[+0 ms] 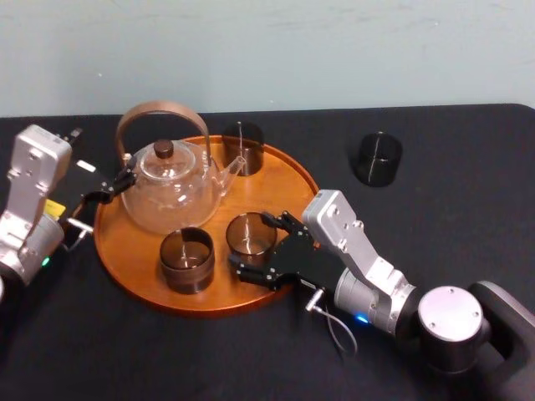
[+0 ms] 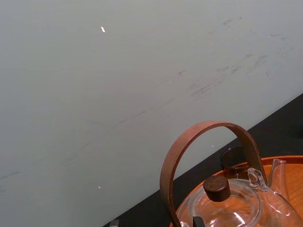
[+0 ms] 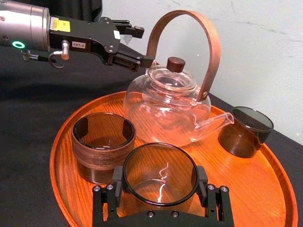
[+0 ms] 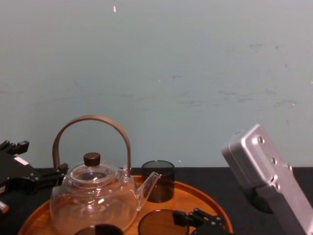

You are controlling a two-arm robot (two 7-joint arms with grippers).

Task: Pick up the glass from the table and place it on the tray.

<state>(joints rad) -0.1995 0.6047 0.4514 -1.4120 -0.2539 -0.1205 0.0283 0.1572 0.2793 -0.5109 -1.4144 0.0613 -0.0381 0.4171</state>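
1. Your glass (image 3: pixel 160 163) stands on the tray (image 1: pixel 292 180), at its front right, just inside the rim. The right gripper (image 1: pixel 251 245) has one finger pressed on each side of it, clamped.
2. Bare wood lies open behind the glass, to the right of the teapot (image 1: pixel 171 192).
3. The tray holds one teapot and three glasses: yours, a banded glass (image 1: pixel 186 261) just to its left, and a back glass (image 1: pixel 242 147) by the spout. You can see wood through the bottom of yours.
4. A fourth glass (image 1: pixel 374 159) stands apart on the table (image 1: pixel 468 184), with black surface all around it.
5. Your left gripper (image 3: pixel 125 45) hangs beside the teapot's handle at the tray's left edge, jaws apart.
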